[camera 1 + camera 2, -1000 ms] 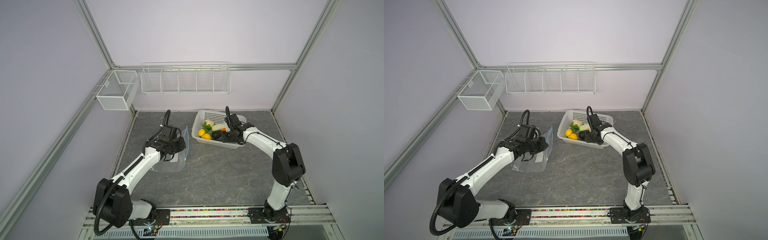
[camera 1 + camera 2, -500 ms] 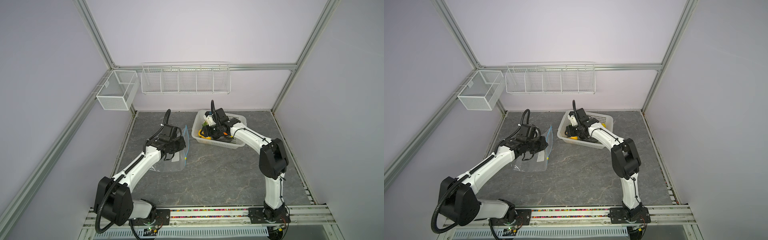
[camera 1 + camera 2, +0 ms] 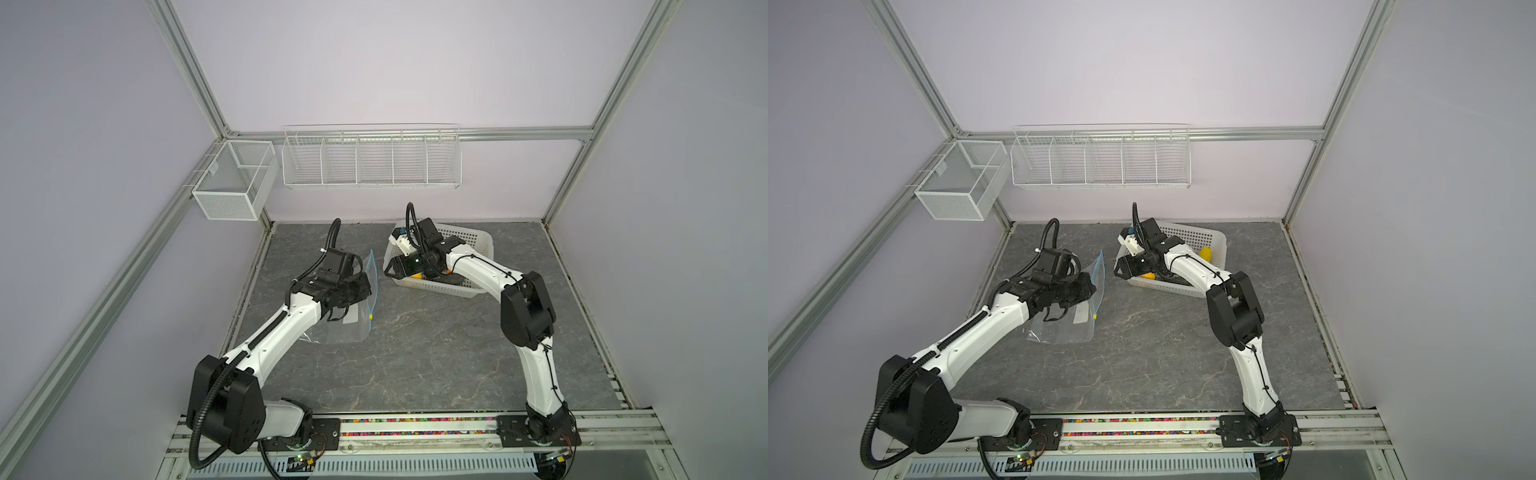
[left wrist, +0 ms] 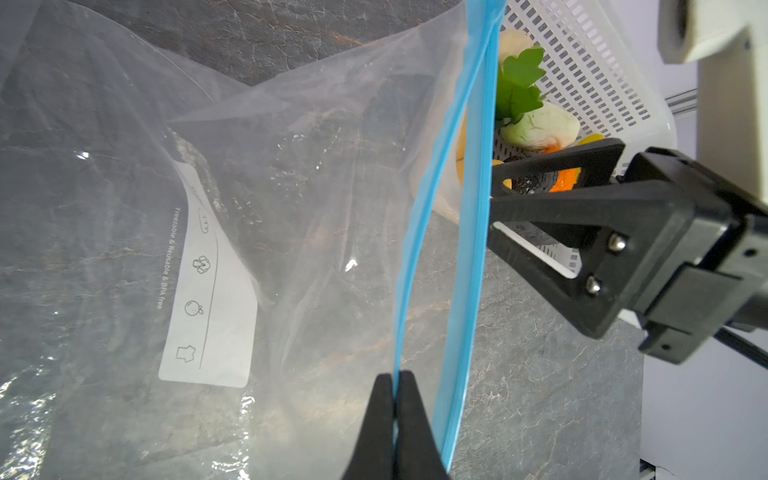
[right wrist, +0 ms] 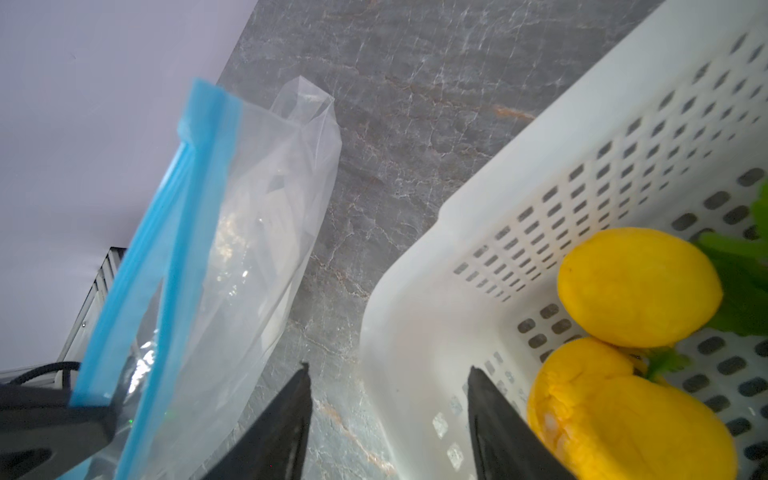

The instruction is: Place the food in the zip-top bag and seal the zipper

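Nothing is bagged yet: the toy fruits and vegetables [image 5: 636,286] lie in the white perforated plastic basket [image 5: 457,249], beside it the left gripper [image 4: 397,378] pinches the unsealed light-blue zipper [image 4: 473,208] of the empty clear zip-top bag [image 4: 291,208], and the right gripper [image 5: 388,368] gapes empty at the basket's rim.

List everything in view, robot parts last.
Zip-top bag: one, clear, left of the basket.
Zipper: one, light blue, bag's mouth, parted.
Slider tab: one, yellow, zipper's near end.
Basket: one, white, rear of table.
Yellow food: several, yellow, in basket.
Greens: one bunch, green, in basket.
Pale vegetable: one, whitish-green, beside greens.
Wire rack: one, white, back wall.
Mesh box: one, white, left wall.
Table: one, grey marbled, underneath.
Left gripper: one, black, shut on zipper.
Right gripper: one, black, open, at basket's rim.
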